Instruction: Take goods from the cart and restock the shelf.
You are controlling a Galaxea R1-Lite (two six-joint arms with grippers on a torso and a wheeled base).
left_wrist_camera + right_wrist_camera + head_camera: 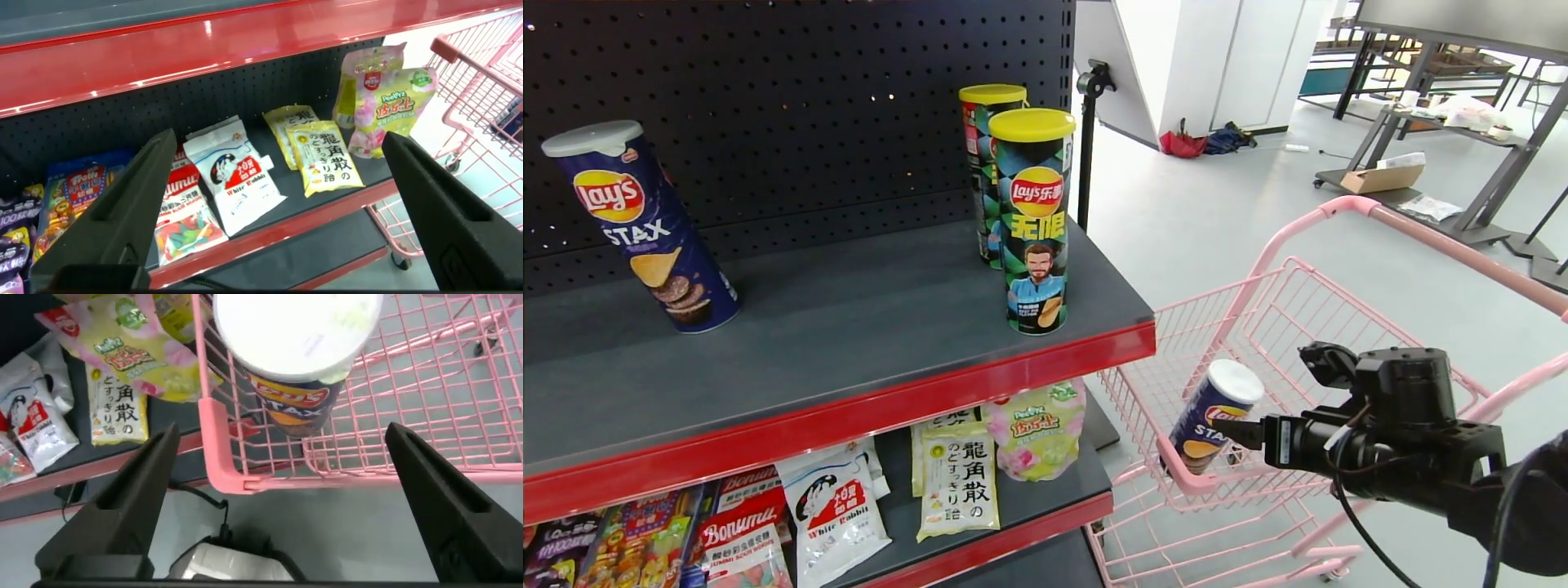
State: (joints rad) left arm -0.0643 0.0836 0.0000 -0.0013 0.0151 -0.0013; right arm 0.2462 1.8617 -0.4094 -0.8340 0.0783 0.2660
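The right hand (1240,431) is just beside a blue chip can (1213,412) leaning inside the pink cart (1347,204).

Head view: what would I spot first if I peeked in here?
Most likely the pink cart on the right, with a white-lidded blue chip can standing inside it and the right pincer open close to that can. Next come the two yellow-lidded cans at the right end of the top shelf, and one more blue can at its left end.
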